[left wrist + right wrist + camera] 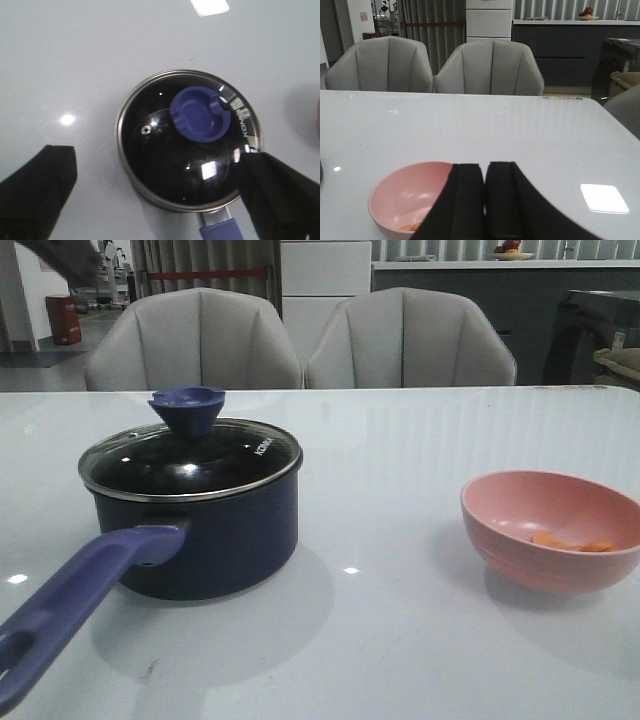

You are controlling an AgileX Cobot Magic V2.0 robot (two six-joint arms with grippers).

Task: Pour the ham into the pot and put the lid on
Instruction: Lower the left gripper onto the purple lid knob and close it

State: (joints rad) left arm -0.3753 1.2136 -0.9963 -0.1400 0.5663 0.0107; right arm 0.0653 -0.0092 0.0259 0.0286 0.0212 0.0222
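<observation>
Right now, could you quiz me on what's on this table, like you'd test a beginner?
1. True or false: the lid sits on the pot.
2. Where is the ham?
A. in the pot
B. in the pink bowl
C. loose on the table
3. Fill in: the left hand, hanging over the lid, has its fingers ____; the right hand, held back from the bowl, has them pressed together.

Key:
1. True; its blue knob points up.
2. B
3. spread apart
</observation>
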